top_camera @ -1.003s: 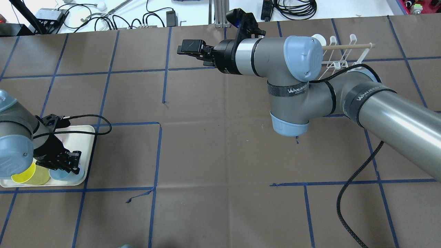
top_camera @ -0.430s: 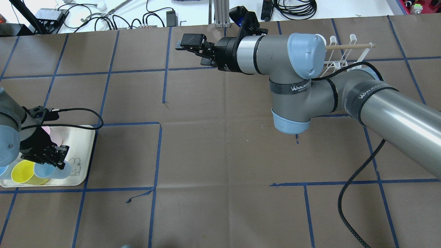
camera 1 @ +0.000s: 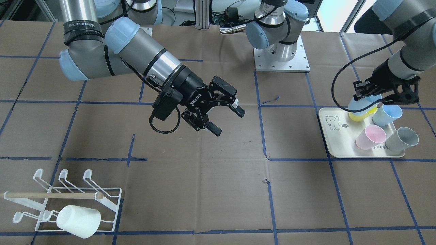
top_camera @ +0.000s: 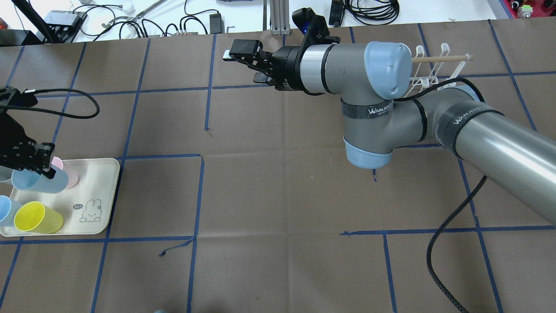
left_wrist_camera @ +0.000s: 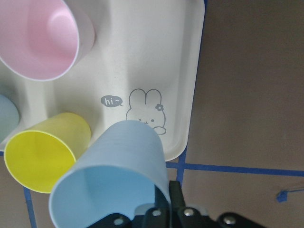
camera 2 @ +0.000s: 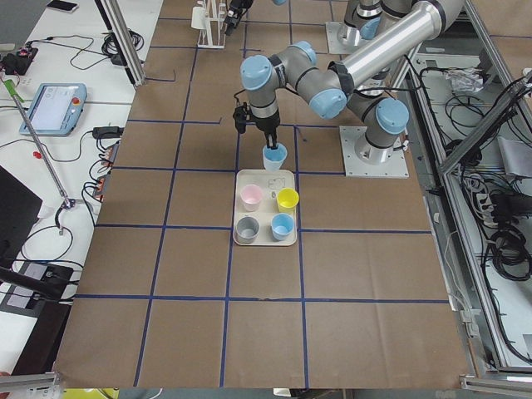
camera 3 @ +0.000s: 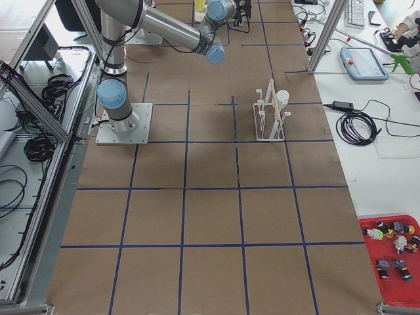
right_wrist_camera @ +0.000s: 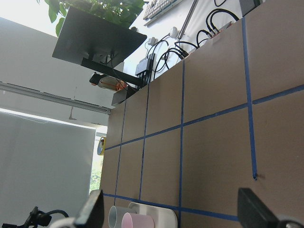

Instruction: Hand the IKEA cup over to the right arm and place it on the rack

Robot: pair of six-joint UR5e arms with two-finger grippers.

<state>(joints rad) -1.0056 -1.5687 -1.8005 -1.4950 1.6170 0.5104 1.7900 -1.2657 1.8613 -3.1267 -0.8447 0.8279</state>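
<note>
Blue tape lines (camera 1: 299, 159) gridded the brown tabletop (camera 1: 204, 190). The cream tray (camera 1: 340, 136), printed with a grey-outlined rabbit (left_wrist_camera: 146, 110), bore a yellow cup (top_camera: 37, 218), a pink cup (camera 1: 370, 136), a grey cup (camera 1: 402, 139) and a pale blue cup (camera 1: 386, 115), and the gripped cup (left_wrist_camera: 114, 175) was pale blue too. The rack (camera 1: 38, 174) was white, its dowel (camera 1: 51, 195) pale wood.

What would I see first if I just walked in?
The big grey right arm reaches over the middle of the table, jaws open and empty. The left arm holds a pale blue cup in its jaws above a cream tray with more colourful cups. A white cup already lies on the wire rack at the table's other side.
</note>
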